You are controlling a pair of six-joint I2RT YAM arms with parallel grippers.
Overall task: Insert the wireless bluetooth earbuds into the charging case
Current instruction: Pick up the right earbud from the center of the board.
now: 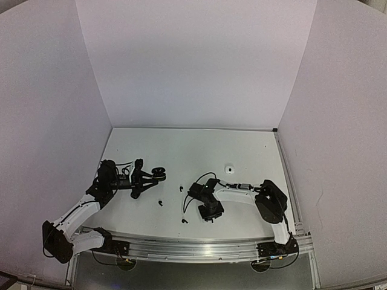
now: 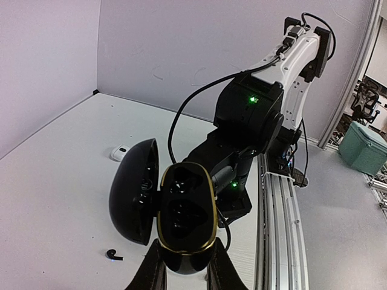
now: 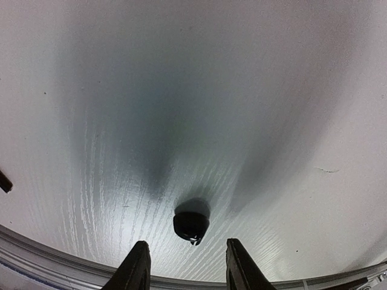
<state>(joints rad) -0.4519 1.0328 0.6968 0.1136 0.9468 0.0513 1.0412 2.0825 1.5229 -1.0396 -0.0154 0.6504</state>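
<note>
My left gripper [image 2: 186, 261] is shut on the base of a black charging case [image 2: 186, 208] with a gold rim. It holds the case above the table, lid [image 2: 133, 190] swung open to the left and both sockets looking empty. In the top view this gripper [image 1: 148, 176] and the case [image 1: 159, 174] are at centre left. My right gripper [image 3: 186, 243] points down at the table, its jaws apart. A black earbud [image 3: 191, 225] lies just ahead of the tips, touching neither finger. Other black earbuds lie loose on the table [image 1: 181, 188] [image 1: 160, 202] [image 1: 184, 220] [image 2: 112, 255].
A small white case [image 1: 229, 169] [image 2: 120, 153] sits farther back on the table. The right arm [image 2: 251, 115] stands well beyond the held case. The metal rail [image 1: 193, 248] runs along the near edge, just behind the right fingers [image 3: 242, 269]. White walls enclose three sides.
</note>
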